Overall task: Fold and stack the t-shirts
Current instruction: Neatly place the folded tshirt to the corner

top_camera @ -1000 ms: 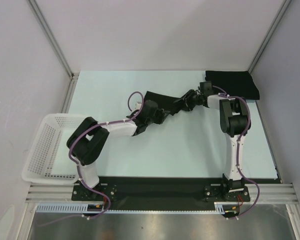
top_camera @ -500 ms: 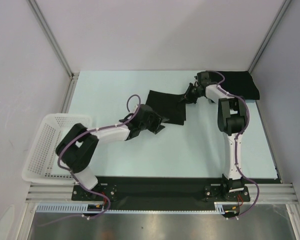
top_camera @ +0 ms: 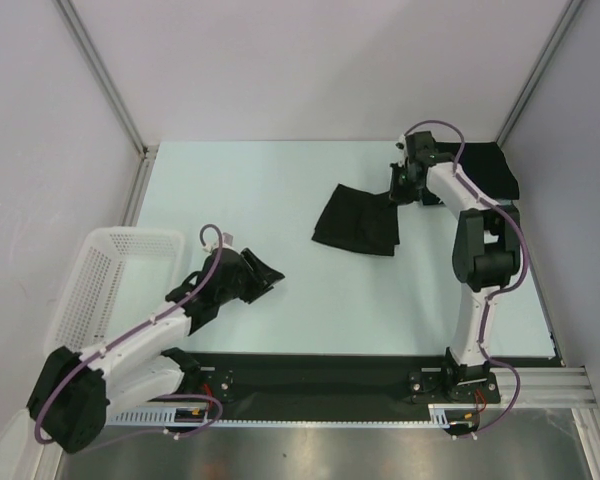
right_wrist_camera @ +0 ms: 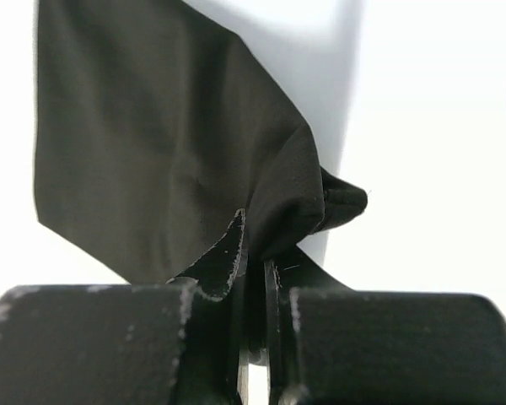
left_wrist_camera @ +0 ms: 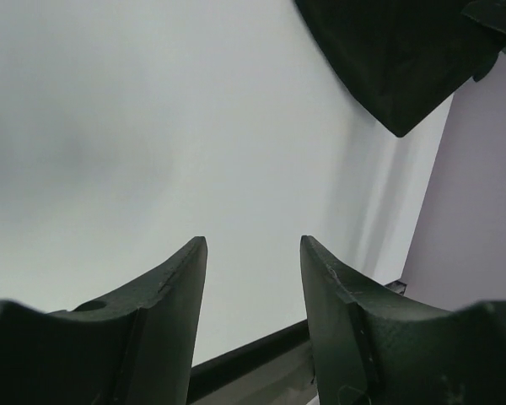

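Folded t-shirt (top_camera: 355,220) sits nr stack (top_camera: 490,170), not yet on it; right hand (top_camera: 399,186) pinches its edge, left hand (top_camera: 268,275) wide & empty.

A: Noticed anything over on the left?
B: Saw a white mesh basket (top_camera: 80,300), sat open side up at the left edge of the pale blue table (top_camera: 250,190).
A: And round about?
B: Made out plain grey walls (top_camera: 310,60), slanting metal posts (top_camera: 100,75) at both far corners, and a black base plate (top_camera: 320,372) along the near edge.
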Tool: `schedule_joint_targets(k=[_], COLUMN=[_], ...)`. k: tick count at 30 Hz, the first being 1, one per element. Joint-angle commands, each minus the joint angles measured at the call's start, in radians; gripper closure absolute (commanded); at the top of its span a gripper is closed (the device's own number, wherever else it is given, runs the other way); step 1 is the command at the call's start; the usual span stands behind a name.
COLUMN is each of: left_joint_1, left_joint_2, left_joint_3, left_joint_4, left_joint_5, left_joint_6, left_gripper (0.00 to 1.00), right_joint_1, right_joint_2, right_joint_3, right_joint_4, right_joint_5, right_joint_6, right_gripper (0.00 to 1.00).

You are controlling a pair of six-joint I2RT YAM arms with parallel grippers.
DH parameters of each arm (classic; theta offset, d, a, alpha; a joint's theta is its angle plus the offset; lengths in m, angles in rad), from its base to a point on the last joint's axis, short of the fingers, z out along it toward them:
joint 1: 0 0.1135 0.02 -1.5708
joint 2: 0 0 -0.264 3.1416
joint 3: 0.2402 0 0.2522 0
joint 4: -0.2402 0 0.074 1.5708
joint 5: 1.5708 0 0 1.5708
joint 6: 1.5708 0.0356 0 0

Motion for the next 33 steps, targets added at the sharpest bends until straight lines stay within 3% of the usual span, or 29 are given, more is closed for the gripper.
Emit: schedule_joint_targets(k=[1, 7, 14, 19, 26, 33], left_joint_1=[0.002, 0.002, 0.002, 0.002, 0.004, 0.005], left_joint_2=[-0.109, -0.149, -0.108, -0.097, -0.08, -0.053], left_joint_3=[-0.026, 0.003, -0.008, -0.009, -0.019, 0.005], left_joint_4=[-0.029, -0.07, -0.029, -0.018, 0.012, 0.008], left_joint_5=[-0.02, -0.023, 0.022, 0.03, 0.037, 0.066], left_joint_6=[0.093, 0.146, 0.147, 0.152, 0.15, 0.156], left_gripper=[0.46, 0.47, 0.47, 0.48, 0.48, 0.48], right_joint_1=[-0.009, -0.058, -0.132, -0.139, -0.165, -0.161], right_joint_2=[-0.125, -0.213, -0.216, -0.234, -0.21, -0.148], right_joint_3=[-0.002, 0.018, 0.164, 0.214, 0.286, 0.467], right_joint_4=[-0.065, -0.101, -0.171, -0.122, -0.058, -0.139], right_joint_5=[0.124, 0.189, 0.276, 0.295, 0.316, 0.344], right_joint_6=[-0.095, -0.177, -0.305, -0.396, -0.433, -0.427], right_gripper=[1.0, 1.0, 1.0, 1.0, 1.0, 1.0])
